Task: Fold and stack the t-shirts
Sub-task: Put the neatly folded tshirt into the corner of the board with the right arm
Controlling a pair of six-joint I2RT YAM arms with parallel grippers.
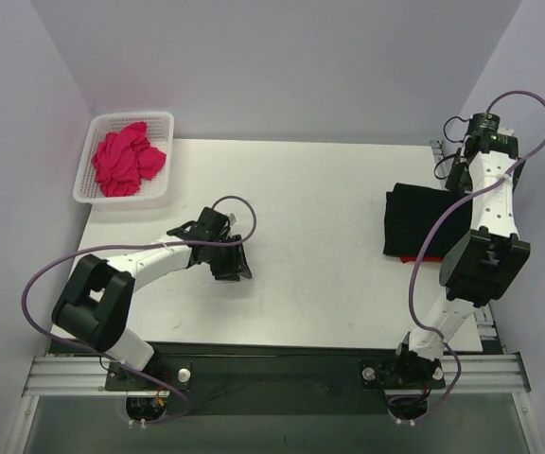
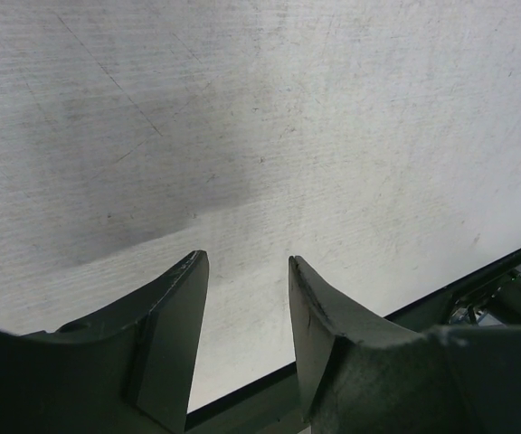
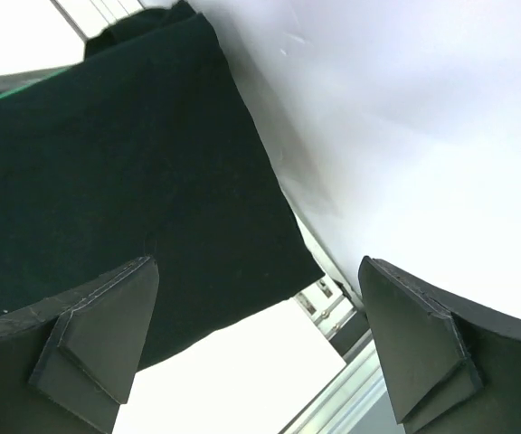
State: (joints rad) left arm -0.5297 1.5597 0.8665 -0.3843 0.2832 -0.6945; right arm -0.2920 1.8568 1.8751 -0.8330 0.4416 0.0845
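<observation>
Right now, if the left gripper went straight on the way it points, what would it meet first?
Most likely the bare table: the left gripper angles down toward it, jaws apart, with nothing between or ahead of them. How near the surface is remains unclear.

Two stacked, one still loose
Black t-shirt [image 1: 419, 219] folded flat over red t-shirt [image 1: 407, 258], right side of table [image 1: 320, 236]; pink t-shirt [image 1: 126, 159] crumpled in far-left basket [image 1: 135, 115].

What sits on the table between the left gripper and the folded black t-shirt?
Nothing. In the top external view, only bare white table runs from the left gripper to the black t-shirt.
</observation>
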